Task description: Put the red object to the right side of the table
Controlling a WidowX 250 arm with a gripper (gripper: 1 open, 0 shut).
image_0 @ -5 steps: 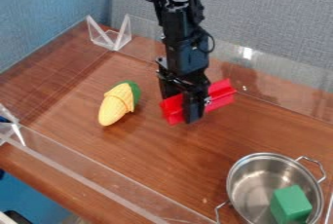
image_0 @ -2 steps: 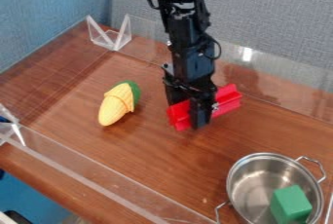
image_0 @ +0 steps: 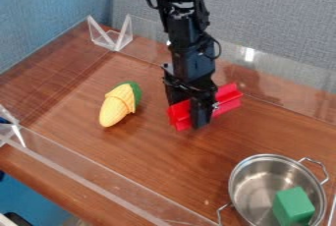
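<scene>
The red object (image_0: pixel 229 98), a small bright red block, lies near the middle of the dark wood-grain table (image_0: pixel 66 78). My gripper (image_0: pixel 195 120) points straight down onto it. The black fingers straddle the block's middle and are closed against it, and red shows on both sides of them. The block's centre is hidden behind the fingers. The block sits low, at or just above the tabletop, and I cannot tell whether it is touching.
A yellow-green vegetable toy (image_0: pixel 120 103) lies left of the gripper. A steel pot (image_0: pixel 247 183) at the front right holds a green cube (image_0: pixel 293 207). Low clear acrylic walls edge the table, and a clear stand (image_0: pixel 109 35) sits at the back left.
</scene>
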